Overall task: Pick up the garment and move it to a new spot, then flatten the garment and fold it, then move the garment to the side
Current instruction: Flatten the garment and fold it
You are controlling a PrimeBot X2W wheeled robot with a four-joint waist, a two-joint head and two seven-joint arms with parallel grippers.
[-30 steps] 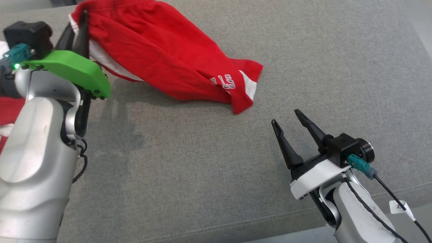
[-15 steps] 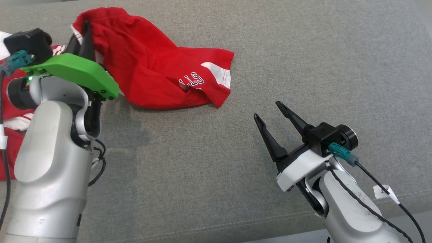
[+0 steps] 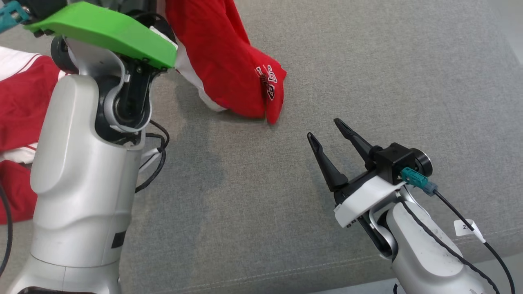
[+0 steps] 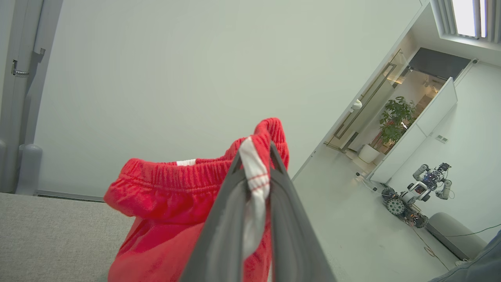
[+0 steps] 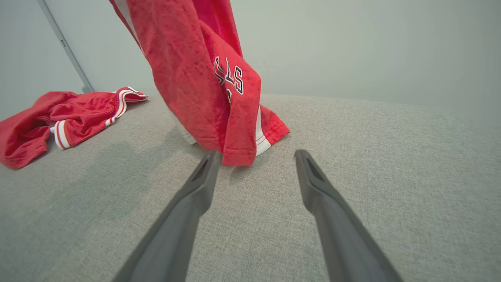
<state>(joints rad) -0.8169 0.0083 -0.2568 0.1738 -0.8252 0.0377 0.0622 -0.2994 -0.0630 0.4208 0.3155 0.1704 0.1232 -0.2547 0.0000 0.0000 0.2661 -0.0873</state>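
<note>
The garment [image 3: 229, 61] is a pair of red shorts with white side stripes and white lettering. It hangs from my raised left arm, and its lower hem rests on the grey cushion [image 3: 367, 73]. In the left wrist view my left gripper [image 4: 256, 156] is shut on the white stripe at the elastic waistband of the garment [image 4: 168, 188]. My right gripper [image 3: 324, 129] stands open just right of and in front of the hem, with nothing in it. In the right wrist view the garment [image 5: 195, 78] dangles just beyond the open right gripper [image 5: 258, 156], its hem near the left fingertip.
A second red-and-white piece of clothing [image 3: 20, 102] lies crumpled at the cushion's left, also seen as the crumpled clothing [image 5: 58, 117] in the right wrist view. The cushion's front seam [image 3: 286, 269] runs along the bottom. Grey fabric stretches to the right and back.
My left arm has risen with the garment, which now hangs steeply with just its hem on the cushion instead of lying spread out. The right gripper has barely moved and is still open.
</note>
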